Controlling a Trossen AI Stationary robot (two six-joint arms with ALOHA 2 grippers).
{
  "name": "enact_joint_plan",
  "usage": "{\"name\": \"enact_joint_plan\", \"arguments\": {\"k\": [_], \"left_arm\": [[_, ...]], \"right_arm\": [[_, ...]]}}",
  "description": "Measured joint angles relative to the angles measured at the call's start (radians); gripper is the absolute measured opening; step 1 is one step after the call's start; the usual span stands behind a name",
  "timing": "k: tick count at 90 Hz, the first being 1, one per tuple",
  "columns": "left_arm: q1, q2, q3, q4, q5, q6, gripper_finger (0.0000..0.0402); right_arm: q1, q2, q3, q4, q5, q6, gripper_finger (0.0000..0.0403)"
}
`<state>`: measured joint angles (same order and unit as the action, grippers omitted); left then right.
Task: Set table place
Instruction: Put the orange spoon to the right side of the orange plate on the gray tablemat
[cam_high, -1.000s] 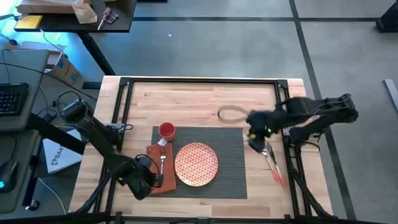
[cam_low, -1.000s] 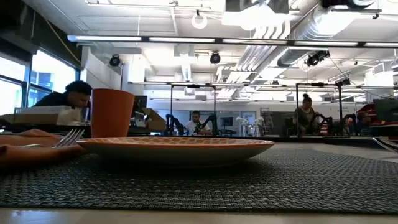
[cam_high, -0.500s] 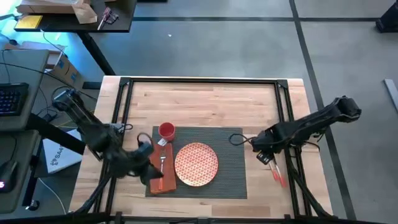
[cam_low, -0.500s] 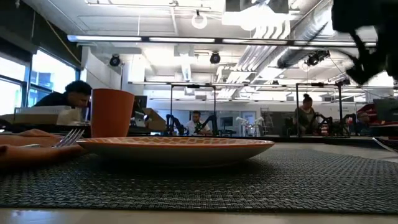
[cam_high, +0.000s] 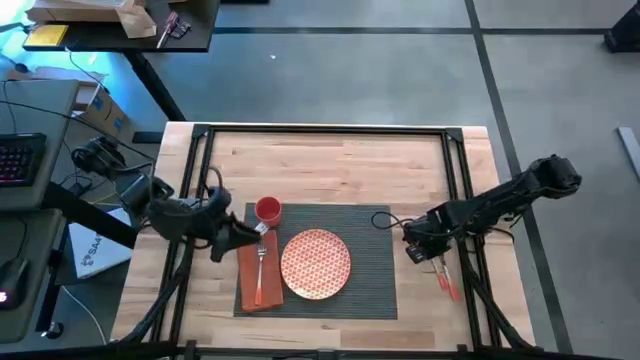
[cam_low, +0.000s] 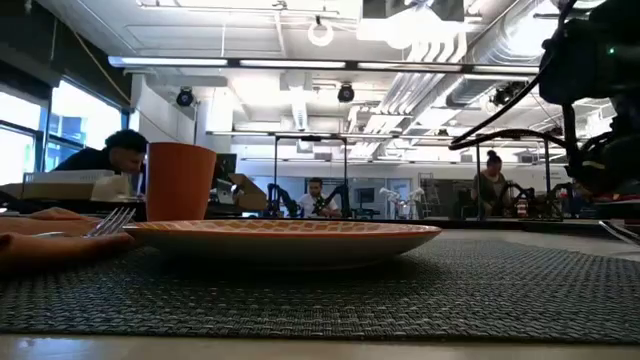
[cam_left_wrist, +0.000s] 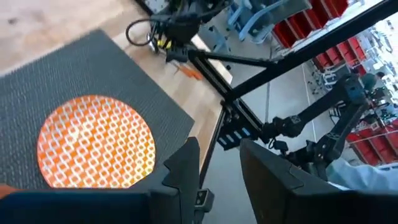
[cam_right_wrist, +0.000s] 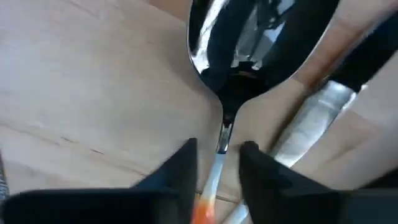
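Looking straight down, the high view showed the whole light-wood butcher-block table (cam_high: 330, 160) with its black rail frame, and on it the dark grey ribbed placemat (cam_high: 370, 270) lying at the near centre of the top. A round plate (cam_high: 316, 264) with an orange lattice pattern sat in the middle of the placemat, an orange-red napkin (cam_high: 256, 277) lay over the placemat's left edge with a fork (cam_high: 260, 262) on it, and a red cup (cam_high: 267, 210) stood at the placemat's far left corner. The left gripper (cam_high: 228, 238) hung just beside the napkin's far left corner; the right gripper (cam_high: 418, 245) was low over the bare wood just off the placemat's right edge. Only the right wrist view resolved what lay there: a spoon (cam_right_wrist: 249, 43) with a glossy, mirror-like bowl and thin neck, and a flat metal blade (cam_right_wrist: 311, 121) beside it, with the two dark fingers (cam_right_wrist: 177, 168) standing apart on either side of the spoon's neck, not closed on it. The left wrist view showed its fingers (cam_left_wrist: 186, 165) parted with nothing between them, beside the napkin, to the left of the plate. The low view, level with the tabletop, alone revealed the mat's coarse weave, the plate's shallow rim (cam_low: 285, 232), the cup's tapered side (cam_low: 180, 180), and people seated in the room beyond.
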<state>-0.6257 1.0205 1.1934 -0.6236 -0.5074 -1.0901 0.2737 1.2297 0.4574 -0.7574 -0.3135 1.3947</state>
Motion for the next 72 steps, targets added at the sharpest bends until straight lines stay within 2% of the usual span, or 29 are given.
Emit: {"name": "enact_joint_plan", "arguments": {"k": [4, 26, 33, 40, 45, 56, 72], "left_arm": [[0.005, -0.008, 0.000, -0.001, 0.002, 0.020, 0.0099], [0.011, -0.054, 0.000, -0.001, 0.021, 0.089, 0.0099], [0.011, -0.069, 0.000, 0.001, 0.027, 0.122, 0.0099], [0.011, -0.081, 0.000, 0.001, 0.035, 0.154, 0.0099], [0.011, -0.089, 0.000, 0.000, 0.036, 0.180, 0.0099], [0.011, -0.100, 0.000, 0.000, 0.036, 0.248, 0.0099], [0.011, -0.102, 0.000, 0.000, 0.055, 0.297, 0.0099]], "right_arm": [[0.000, 0.000, 0.014, -0.009, 0.003, 0.008, 0.0012], [-0.002, 0.001, 0.179, -0.009, 0.004, 0.133, 0.0001], [-0.004, 0.002, 0.239, 0.058, 0.064, 0.214, 0.0000], [0.001, 0.026, 0.291, 0.166, 0.180, 0.308, 0.0000], [0.001, 0.064, 0.321, 0.225, 0.238, 0.355, 0.0000], [-0.010, 0.200, 0.392, 0.292, 0.293, 0.379, 0.0000], [-0.042, 0.396, 0.501, 0.283, 0.274, 0.379, 0.0000]]}}
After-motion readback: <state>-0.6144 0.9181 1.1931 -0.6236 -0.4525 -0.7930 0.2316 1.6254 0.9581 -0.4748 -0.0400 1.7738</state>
